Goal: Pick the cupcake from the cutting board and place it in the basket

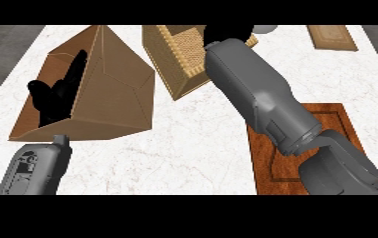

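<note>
My right hand is up over the right side of the basket. I cannot tell if this hand is spread or closed. I cannot see the cupcake from here. The cutting board lies on the counter close to me, partly under my right arm. My left hand rests spread out, fingers up, in front of a big brown box.

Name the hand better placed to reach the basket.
Right. The right hand sits at the basket, forearm stretched over the cutting board; the left hand rests open at the view's left, by a brown box.
</note>
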Robot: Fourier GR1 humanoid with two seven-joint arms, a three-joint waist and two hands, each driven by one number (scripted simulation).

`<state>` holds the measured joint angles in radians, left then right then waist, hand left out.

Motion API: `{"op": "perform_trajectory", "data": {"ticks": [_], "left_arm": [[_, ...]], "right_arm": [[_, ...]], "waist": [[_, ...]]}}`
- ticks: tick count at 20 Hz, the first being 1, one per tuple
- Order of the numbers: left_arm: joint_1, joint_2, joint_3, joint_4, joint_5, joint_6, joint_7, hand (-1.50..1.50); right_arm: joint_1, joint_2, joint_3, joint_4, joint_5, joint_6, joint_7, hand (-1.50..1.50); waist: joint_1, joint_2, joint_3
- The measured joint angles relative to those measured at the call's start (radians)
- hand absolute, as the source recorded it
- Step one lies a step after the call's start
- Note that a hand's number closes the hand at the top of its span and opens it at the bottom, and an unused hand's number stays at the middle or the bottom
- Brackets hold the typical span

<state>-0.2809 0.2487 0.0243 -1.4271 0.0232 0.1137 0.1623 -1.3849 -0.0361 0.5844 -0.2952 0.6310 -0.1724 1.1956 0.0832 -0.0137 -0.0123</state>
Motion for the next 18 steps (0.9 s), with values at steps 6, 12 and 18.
{"op": "perform_trajectory", "data": {"ticks": [6,12,18], "left_arm": [[0.000,-0.004,0.001,-0.003,-0.006,0.007,0.006,0.00],[0.023,0.003,0.023,-0.010,-0.002,0.012,-0.003,0.00],[0.054,0.015,0.046,-0.014,-0.001,0.018,0.002,0.00]], "right_arm": [[-0.011,0.008,0.003,-0.027,0.037,-0.102,-0.002,-1.50],[-0.044,0.016,-0.039,-0.036,0.079,-0.254,-0.009,-1.50],[-0.048,0.019,-0.103,-0.037,0.110,-0.410,-0.004,-1.50]], "waist": [[-0.010,0.008,0.005],[-0.037,0.007,0.011],[-0.083,-0.007,0.014]]}}
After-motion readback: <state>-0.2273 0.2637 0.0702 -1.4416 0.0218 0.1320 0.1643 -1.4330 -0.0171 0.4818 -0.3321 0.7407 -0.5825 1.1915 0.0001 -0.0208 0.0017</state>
